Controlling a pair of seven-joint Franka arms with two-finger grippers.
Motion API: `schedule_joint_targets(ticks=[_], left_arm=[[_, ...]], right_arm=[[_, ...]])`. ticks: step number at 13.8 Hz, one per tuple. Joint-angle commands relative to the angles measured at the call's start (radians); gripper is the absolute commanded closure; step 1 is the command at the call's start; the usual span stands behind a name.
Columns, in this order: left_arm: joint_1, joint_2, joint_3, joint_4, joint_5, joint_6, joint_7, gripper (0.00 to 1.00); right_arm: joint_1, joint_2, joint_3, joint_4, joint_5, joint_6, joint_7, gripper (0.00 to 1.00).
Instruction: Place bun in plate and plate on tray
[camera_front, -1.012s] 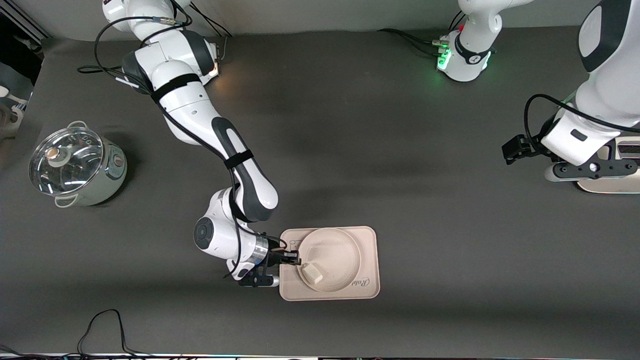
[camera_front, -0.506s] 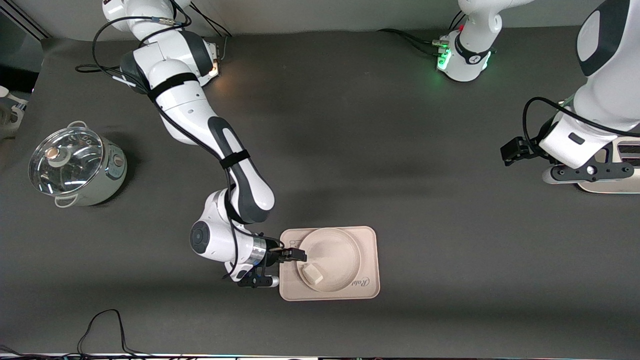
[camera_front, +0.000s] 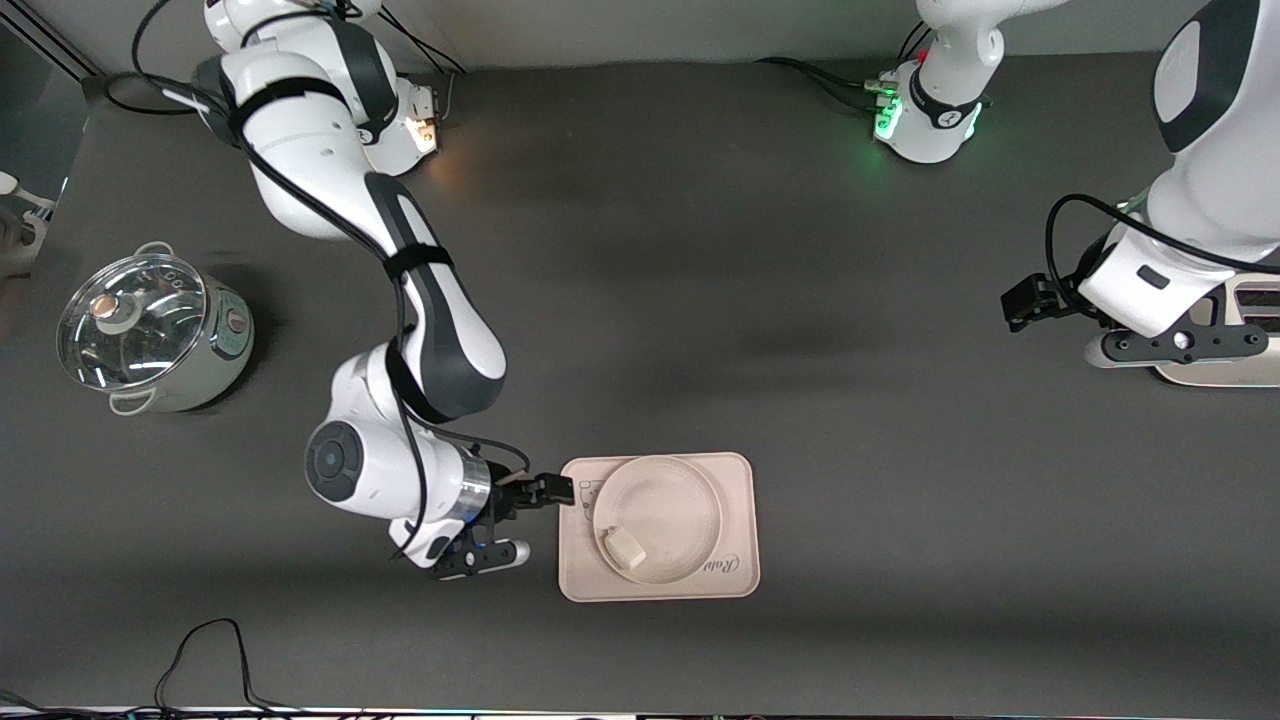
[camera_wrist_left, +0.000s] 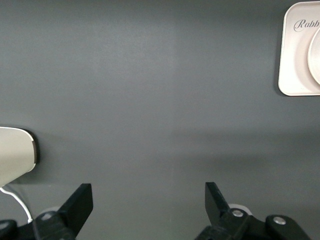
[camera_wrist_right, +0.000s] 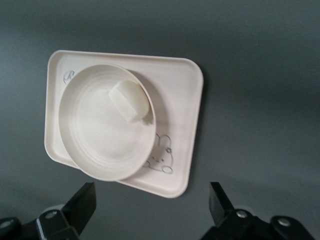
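The tray lies flat on the table, nearer to the front camera than either arm base. The plate rests on the tray and fills most of its width. The bun lies inside the plate, against the rim on the side nearest the front camera and toward the right arm's end of the table. The wrist views show the bear drawing partly covered by the plate rim, and the printed word at one tray corner.

The right gripper is over the table just beside the tray edge that faces the right arm's end. Its fingers are spread wide apart and hold nothing; they touch neither tray nor plate.

The left gripper waits near the left arm's end of the table, well apart from the tray. Its fingers are also spread wide and empty, above bare table.

A pot with a glass lid stands near the right arm's end of the table, well apart from the tray.
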Motion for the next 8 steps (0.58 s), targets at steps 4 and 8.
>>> schedule_joint_targets(ticks=[4,8], left_arm=[[-0.002,-0.001,0.005,0.004,0.008,0.002,0.002,0.00],[-0.005,-0.004,0.005,0.008,0.003,-0.001,0.002,0.00]], right_arm=[[0.006,-0.355,-0.084,-0.455,-0.047,-0.002,-0.162,0.00],[0.012,-0.540,-0.177,-0.674,-0.079,-0.003,-0.209,0.00]])
